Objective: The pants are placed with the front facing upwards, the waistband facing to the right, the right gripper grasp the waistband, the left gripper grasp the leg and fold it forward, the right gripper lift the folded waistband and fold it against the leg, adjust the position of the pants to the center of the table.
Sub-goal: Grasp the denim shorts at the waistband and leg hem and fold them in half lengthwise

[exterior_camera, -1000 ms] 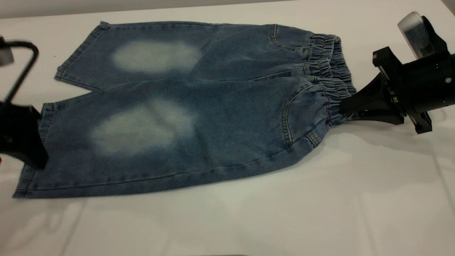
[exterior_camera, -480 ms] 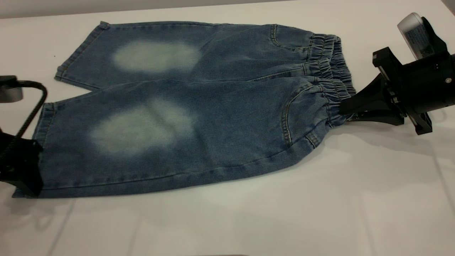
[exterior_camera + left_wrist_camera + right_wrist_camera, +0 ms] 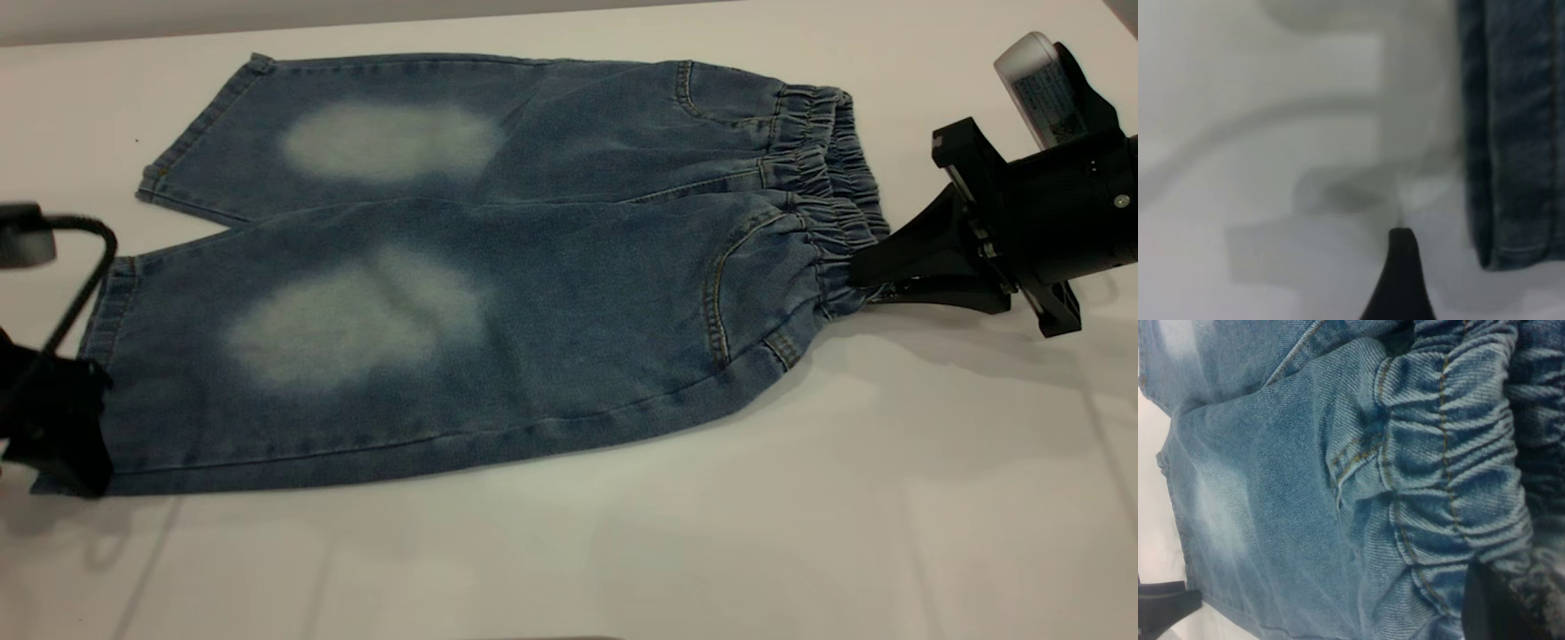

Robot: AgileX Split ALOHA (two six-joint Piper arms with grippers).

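The pants (image 3: 462, 267) are of blue denim cloth, matt and with a fine twill weave, faded pale on each leg and sewn with orange-brown thread. The waistband (image 3: 827, 196) is the same cloth, gathered into many small ridges. The table (image 3: 622, 551) looks white, smooth and slightly shiny, and the right gripper (image 3: 867, 271) looks like matt black plastic.
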